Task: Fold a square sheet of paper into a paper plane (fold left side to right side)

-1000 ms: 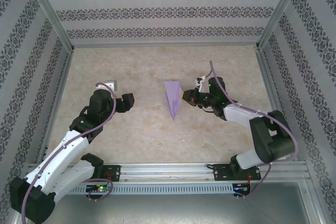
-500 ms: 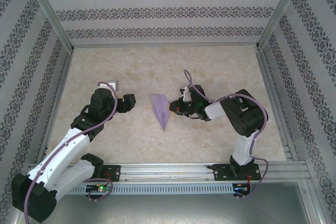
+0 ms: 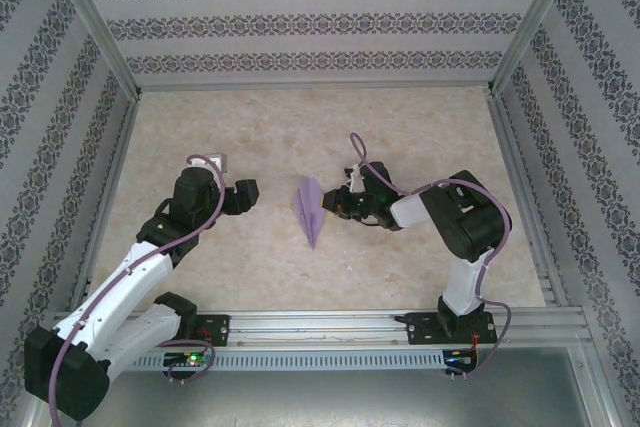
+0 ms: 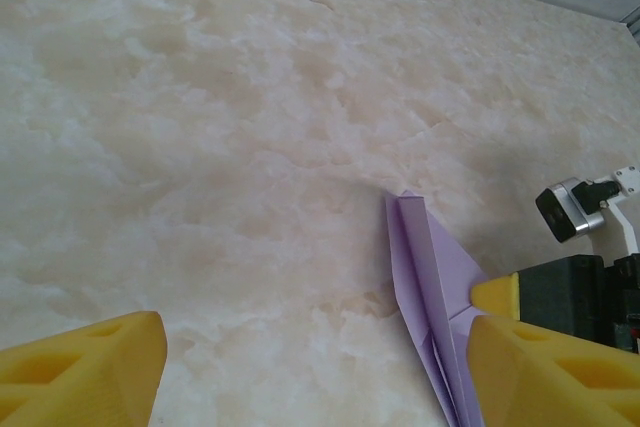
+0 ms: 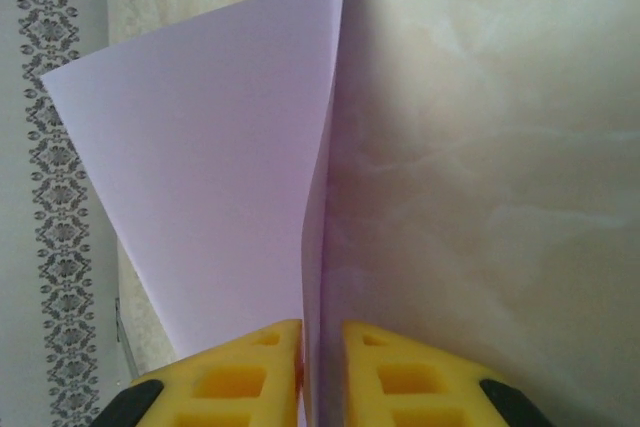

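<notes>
The paper plane stands, no longer pinched, between the slightly parted fingers of the right end effector

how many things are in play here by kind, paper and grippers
paper plane, lavender: 1
grippers with yellow fingers: 2, the left gripper open and off the paper, the right gripper slightly open around the paper plane's edge
total: 3
</notes>
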Controlling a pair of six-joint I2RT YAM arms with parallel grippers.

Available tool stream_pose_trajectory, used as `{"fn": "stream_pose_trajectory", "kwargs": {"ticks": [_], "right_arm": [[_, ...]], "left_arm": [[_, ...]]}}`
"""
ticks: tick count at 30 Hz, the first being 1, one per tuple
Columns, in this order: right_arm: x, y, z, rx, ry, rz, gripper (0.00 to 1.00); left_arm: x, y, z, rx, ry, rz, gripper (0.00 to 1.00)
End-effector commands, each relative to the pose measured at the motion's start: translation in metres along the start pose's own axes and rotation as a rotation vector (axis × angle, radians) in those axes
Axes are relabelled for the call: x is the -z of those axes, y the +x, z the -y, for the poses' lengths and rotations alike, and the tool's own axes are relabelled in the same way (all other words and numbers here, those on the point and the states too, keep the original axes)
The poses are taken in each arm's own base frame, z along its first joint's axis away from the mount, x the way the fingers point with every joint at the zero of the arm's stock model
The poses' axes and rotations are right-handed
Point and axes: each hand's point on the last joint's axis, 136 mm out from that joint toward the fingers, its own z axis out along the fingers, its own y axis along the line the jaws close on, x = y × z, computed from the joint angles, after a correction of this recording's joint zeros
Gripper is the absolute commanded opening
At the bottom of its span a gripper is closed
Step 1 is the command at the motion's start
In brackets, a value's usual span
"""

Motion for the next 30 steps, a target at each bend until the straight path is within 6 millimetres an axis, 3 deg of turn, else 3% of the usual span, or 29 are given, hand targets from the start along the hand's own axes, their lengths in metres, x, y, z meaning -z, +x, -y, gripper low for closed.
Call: {"fn": "stream_pose_trajectory", "kwargs": {"ticks": [1, 9, 20, 30], "right_arm": [[0.007, -0.006, 0.001, 0.035, 0.025, 0.03, 0.2], [0.017, -0.006, 0.002, 0.061, 0.075, 0.047, 0.28], [0.035, -0.01, -0.014, 0.122, 0.115, 0.067, 0.42], [0.086, -0.012, -0.019, 0.209, 0.358, 0.102, 0.64]], "left_arm": [[0.0, -0.009, 0.002, 0.017, 0.016, 0.032, 0.79], [0.0, -0.009, 0.003, 0.018, 0.024, 0.03, 0.79], [0.005, -0.017, 0.003, -0.006, 0.02, 0.04, 0.8], [0.008, -0.018, 0.001, -0.007, 0.02, 0.04, 0.82]]}}
